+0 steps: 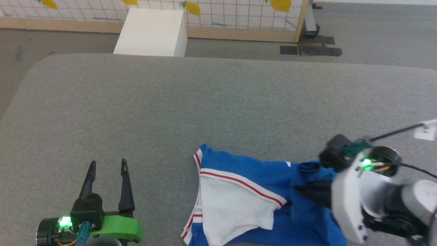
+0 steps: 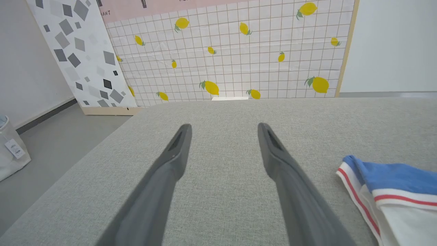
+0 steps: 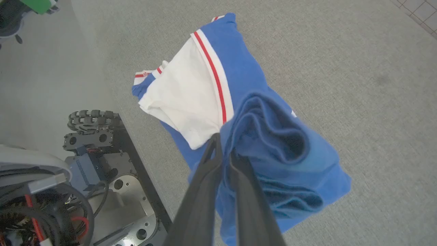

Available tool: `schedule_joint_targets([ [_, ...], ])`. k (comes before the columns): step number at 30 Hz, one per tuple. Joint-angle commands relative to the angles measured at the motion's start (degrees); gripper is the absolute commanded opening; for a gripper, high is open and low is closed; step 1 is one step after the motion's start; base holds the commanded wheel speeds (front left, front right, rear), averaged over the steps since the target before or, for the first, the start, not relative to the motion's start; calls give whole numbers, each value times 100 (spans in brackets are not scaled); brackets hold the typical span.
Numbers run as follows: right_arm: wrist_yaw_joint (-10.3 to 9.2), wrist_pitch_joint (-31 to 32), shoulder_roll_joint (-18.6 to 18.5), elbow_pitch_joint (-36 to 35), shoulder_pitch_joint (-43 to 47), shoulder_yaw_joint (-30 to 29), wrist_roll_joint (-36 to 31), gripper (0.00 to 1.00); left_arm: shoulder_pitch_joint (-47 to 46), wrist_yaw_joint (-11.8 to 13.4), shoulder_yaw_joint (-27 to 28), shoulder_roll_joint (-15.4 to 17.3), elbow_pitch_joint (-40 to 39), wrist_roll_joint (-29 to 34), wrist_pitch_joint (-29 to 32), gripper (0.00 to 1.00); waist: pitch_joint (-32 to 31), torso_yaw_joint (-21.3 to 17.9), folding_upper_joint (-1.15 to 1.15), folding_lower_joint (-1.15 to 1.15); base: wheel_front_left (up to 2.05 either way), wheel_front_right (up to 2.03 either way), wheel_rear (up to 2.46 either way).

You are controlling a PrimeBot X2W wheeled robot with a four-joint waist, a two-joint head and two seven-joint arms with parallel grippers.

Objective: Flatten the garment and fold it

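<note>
The garment, a royal-blue jersey with a white sleeve edged in red stripes, lies crumpled at the near right of the grey table. My right gripper is shut on a bunched blue fold of it. In the right wrist view its fingers pinch the blue cloth where the white sleeve meets the blue, with the garment hanging in folds. My left gripper stands open at the near left, nothing between its fingers. Seen from the left wrist, the left gripper points across bare table, the garment to its right.
A white box stands on the floor beyond the table's far edge, before a lemon-patterned screen. A grey-speckled board leans at the left. My own base sits below the table's near edge.
</note>
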Motion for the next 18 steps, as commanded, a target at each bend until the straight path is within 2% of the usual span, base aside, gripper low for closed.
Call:
schedule_joint_targets([
  [1,-8,38,194,115,-283,225,-73,0,-156,-10,-23,-39,32,21,-20,100,122,132,0,0,0,0,0],
  [8,-8,-12,1063,997,-1369,1300,-147,0,-330,-33,-83,-70,83,0,-20,100,339,357,0,0,0,0,0],
  [13,-8,-307,1613,1928,-1987,1918,-245,0,-457,-38,-131,-106,99,-38,-20,100,532,499,0,0,0,0,0],
  [18,-8,-620,1974,2827,-2364,2452,-332,0,-599,-30,-256,-145,126,-59,-21,100,705,641,0,0,0,0,0],
])
